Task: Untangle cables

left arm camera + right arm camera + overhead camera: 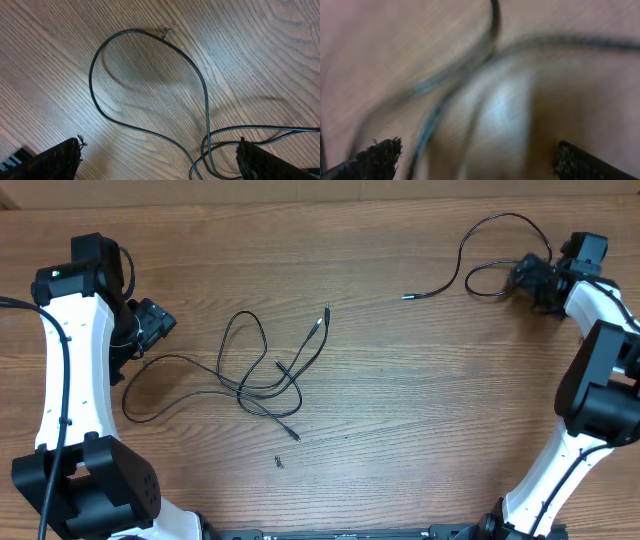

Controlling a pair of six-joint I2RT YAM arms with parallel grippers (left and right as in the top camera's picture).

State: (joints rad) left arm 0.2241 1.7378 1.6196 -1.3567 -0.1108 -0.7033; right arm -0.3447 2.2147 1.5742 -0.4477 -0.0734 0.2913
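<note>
- Speck of something dark [279,462] lay on the wood table [420,410], a little nearer the robot than the tangle. I could not tell what it was.
- The tangle [243,388] was a bunch of thin black cables. They crossed over each other many times, left of the middle of the table.
- One long loop [128,395] ran out from the tangle to the left and lay flat on the wood.
- Two ends with small plugs [324,315] stuck out from the tangle on its far right side.
- The left gripper [165,328] was left of the tangle and just past the long loop. Its fingers [55,160] were spread wide, with nothing held between them. In its own camera, part of a cable curved on the wood below.
- One more cable [428,294] lay by itself, well apart from the tangle, far off to its right. It was not crossed with the others, and it curled into a loop at its far end.
- The right gripper [518,278] was at that curled end, the thing farthest from the tangle. Its fingers [375,157] stood wide apart and gripped nothing. Its camera was blurry and showed cable on the wood below.
</note>
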